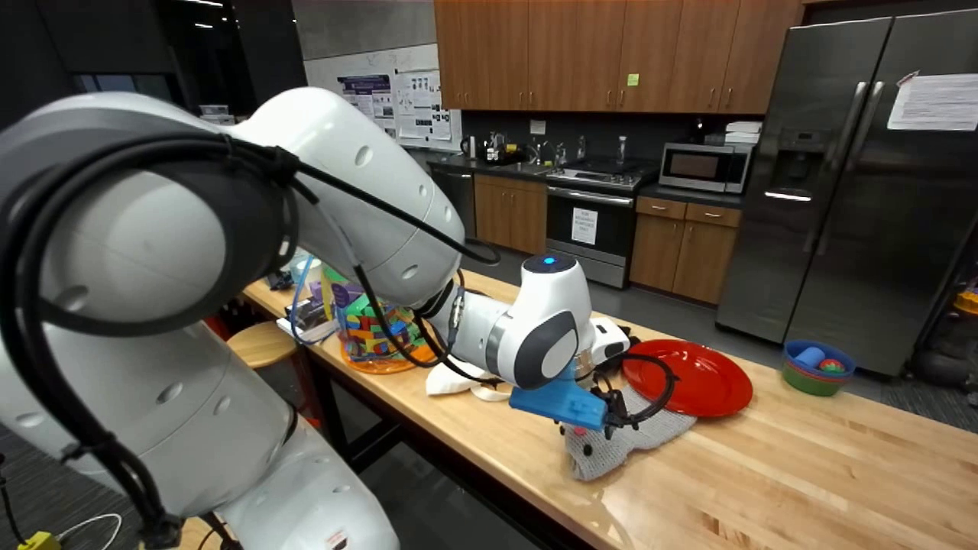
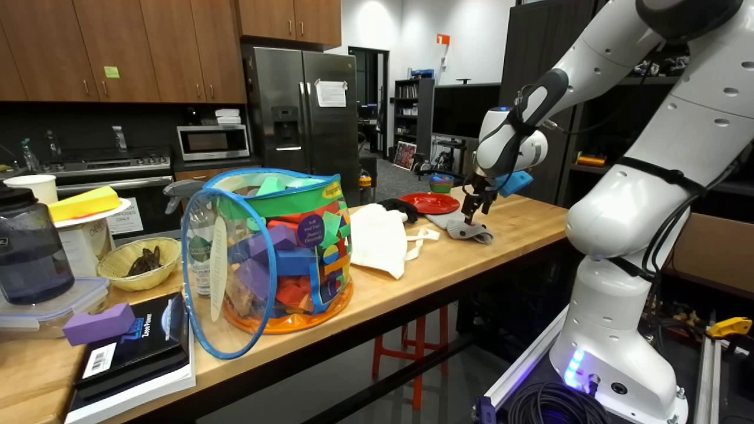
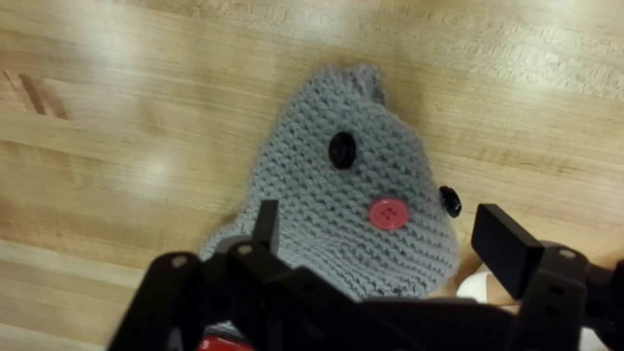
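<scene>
A grey knitted piece (image 3: 302, 170) lies on the wooden table, with black buttons (image 3: 342, 150) and a pink button (image 3: 389, 213) sewn on. In the wrist view my gripper (image 3: 380, 222) is open wide, nothing pinched. One finger (image 3: 267, 219) overlaps the knit's left side, while the opposite finger (image 3: 507, 248) appears just past its right edge. Both exterior views place the gripper (image 2: 477, 212) pointing down close over the grey knit (image 2: 471, 231); whether it touches cannot be told. In an exterior view the blue part (image 1: 561, 401) on the wrist partly hides the fingers.
Beside the knit sits a red plate (image 1: 688, 374), with nested bowls (image 1: 811, 387) farther along. A white cloth (image 2: 377, 241) and a black cloth item (image 2: 397, 206) lie nearby. A clear bag of blocks (image 2: 283, 206) stands on the table, near a basket (image 2: 126, 284).
</scene>
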You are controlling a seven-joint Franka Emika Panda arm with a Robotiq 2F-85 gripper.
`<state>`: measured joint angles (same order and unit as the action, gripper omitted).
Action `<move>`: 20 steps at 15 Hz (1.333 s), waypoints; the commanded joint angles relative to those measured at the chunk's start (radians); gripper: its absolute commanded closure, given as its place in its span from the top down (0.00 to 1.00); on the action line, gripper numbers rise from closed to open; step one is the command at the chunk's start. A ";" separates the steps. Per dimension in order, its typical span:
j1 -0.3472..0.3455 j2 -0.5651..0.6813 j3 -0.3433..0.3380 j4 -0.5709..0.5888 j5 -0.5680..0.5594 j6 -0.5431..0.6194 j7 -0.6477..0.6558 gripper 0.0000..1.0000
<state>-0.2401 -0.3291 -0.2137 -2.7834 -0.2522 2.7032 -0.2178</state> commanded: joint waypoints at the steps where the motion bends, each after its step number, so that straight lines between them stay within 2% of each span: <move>1: -0.008 0.068 0.012 0.000 -0.007 0.043 0.021 1.00; 8: -0.026 0.185 0.017 0.006 -0.046 0.139 0.053 1.00; 9: -0.029 0.200 0.016 0.007 -0.059 0.153 0.059 0.96; 10: -0.035 0.213 0.017 0.009 -0.075 0.170 0.071 0.73; 12: -0.033 0.236 0.009 0.010 -0.083 0.202 0.071 0.69; 14: -0.025 0.239 0.005 0.008 -0.075 0.205 0.044 0.59; 16: -0.009 0.235 -0.003 0.003 -0.047 0.205 -0.002 0.53; 19: 0.010 0.230 -0.011 -0.001 -0.022 0.220 -0.056 0.36; 20: 0.013 0.233 -0.013 -0.001 -0.015 0.231 -0.064 0.27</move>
<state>-0.2316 -0.1339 -0.2080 -2.7843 -0.2932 2.8819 -0.2245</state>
